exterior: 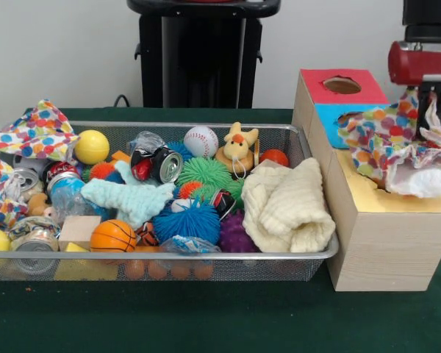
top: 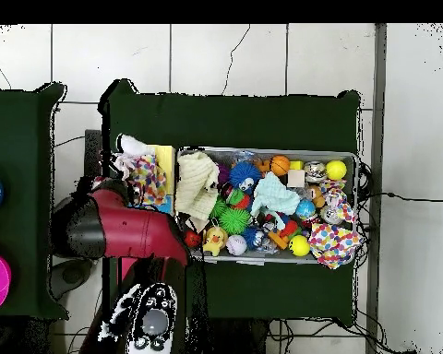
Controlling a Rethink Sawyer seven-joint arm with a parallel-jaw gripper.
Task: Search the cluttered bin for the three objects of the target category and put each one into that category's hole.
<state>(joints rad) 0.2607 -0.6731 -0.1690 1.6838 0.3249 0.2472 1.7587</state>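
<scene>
Front view: I log a polka-dot cloth draped over the wooden sorting box, above its yellow section, presumably for dropping into a hole; gripper hidden behind cloth, grasp undeterminable. Overhead view: red arm over the box; another polka-dot cloth awaits in the mesh bin.

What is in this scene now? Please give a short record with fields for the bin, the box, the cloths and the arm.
bin: silver wire-mesh bin on the green table, full of mixed toys, cans and balls
box: wooden sorting box to the right of the bin in the front view, with a red top panel that has a round hole
cloth on box: polka-dot cloth and white cloth lying over the box top
cloth in bin: cream knitted cloth at the end nearest the box
arm: red robot arm above the box; gripper hidden
</scene>
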